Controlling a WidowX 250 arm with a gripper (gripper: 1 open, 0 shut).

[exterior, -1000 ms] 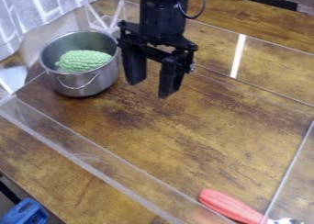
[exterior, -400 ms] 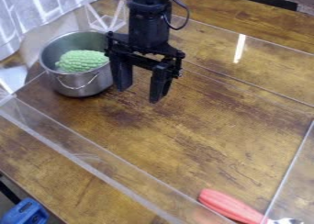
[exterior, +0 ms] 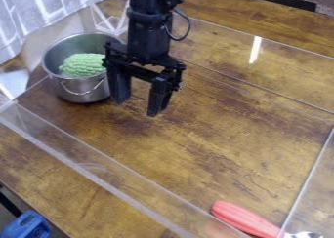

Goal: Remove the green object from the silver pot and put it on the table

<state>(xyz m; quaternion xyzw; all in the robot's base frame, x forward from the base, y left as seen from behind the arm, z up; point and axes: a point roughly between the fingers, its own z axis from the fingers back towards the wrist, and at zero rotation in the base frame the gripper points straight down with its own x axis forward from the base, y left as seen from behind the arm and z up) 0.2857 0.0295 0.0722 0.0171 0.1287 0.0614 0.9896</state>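
Fingers [exterior: 139,89] open beside silver pot [exterior: 81,66].

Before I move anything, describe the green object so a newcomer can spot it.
On the table, at the far left, sits a shiny steel pot. Inside it is the green object, a light-green, bumpy lump. Its color and its place in the pot set it apart from the red-handled item at the near right.

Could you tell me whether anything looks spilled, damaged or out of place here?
Nothing looks spilled or damaged. The silver pot stands upright with the green object inside; the red-orange handled item lies near the acrylic wall, not obviously misplaced.
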